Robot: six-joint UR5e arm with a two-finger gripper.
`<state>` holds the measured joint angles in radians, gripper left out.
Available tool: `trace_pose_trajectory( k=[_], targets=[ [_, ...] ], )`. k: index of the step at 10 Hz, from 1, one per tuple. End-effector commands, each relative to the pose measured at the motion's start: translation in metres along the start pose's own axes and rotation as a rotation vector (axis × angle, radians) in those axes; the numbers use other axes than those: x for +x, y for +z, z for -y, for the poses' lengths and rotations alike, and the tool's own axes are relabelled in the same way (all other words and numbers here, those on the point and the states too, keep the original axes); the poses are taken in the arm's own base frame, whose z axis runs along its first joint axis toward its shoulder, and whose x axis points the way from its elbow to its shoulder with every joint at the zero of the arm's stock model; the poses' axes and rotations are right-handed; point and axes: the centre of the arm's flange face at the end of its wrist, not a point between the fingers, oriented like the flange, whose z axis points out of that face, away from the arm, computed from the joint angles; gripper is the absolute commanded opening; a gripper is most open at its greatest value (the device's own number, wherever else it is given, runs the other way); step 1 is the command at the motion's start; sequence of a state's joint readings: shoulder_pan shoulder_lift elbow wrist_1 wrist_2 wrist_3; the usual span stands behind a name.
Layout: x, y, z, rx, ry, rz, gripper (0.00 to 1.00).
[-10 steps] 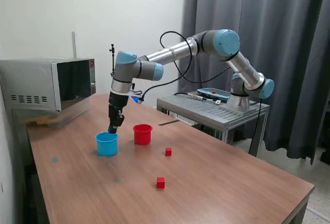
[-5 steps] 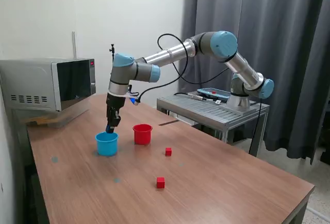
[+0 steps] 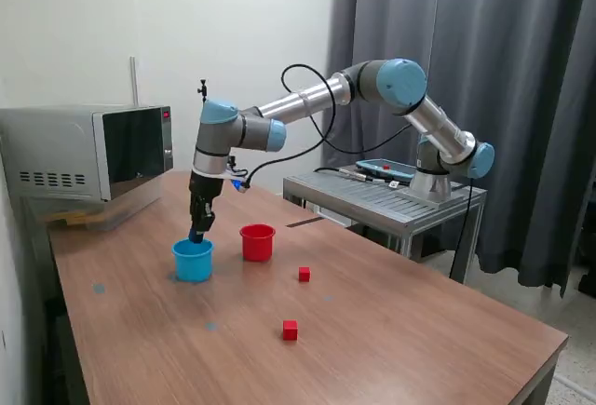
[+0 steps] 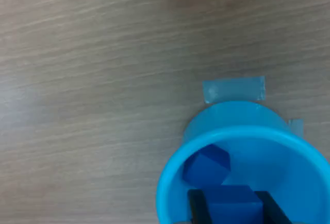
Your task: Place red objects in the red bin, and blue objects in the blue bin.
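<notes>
The two dark fingers [image 4: 196, 207] are clamped on a small dark blue cube [image 4: 231, 203], one on each side of it, directly over the mouth of the small round light sky-blue plastic cup [image 4: 170, 183]. A second small dark blue cube [image 4: 206, 163] lies inside that cup, against its inner wall.

In the exterior view the black two-finger gripper [image 3: 196, 235] hangs pointing down, its tip just above the rim of the sky-blue cup [image 3: 193, 261]. The cup stands on the brown wooden table [image 3: 391, 330]. On the table beside the cup's foot is a small strip of grey tape [image 4: 233, 89].

Just beside the sky-blue cup, toward the exterior view's right, stands the small round red plastic cup [image 3: 257, 242], apart from it. Further to the right of the sky-blue cup, one small solid red cube [image 3: 304, 274] sits on the table near the red cup. The other small red cube [image 3: 290, 330] lies well apart from the sky-blue cup, nearer the camera.
</notes>
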<state>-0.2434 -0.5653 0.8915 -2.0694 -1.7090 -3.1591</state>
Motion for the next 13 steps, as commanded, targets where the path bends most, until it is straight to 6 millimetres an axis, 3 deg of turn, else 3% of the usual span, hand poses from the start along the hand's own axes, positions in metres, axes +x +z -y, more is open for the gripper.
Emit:
trace_pose_trajectory(
  k=[1, 2, 10, 12, 13],
  targets=[
    [0.0, 0.002, -0.001, 0.001, 0.001, -0.005, 0.0],
    [0.001, 0.004, -0.001, 0.002, 0.001, -0.006, 1.0],
    [0.001, -0.002, -0.003, -0.007, 0.004, -0.006, 1.0],
    [0.011, -0.017, -0.003, -0.024, 0.0, -0.007, 1.0],
    [0.012, -0.035, -0.002, -0.04, 0.002, -0.006, 1.0]
  ],
)
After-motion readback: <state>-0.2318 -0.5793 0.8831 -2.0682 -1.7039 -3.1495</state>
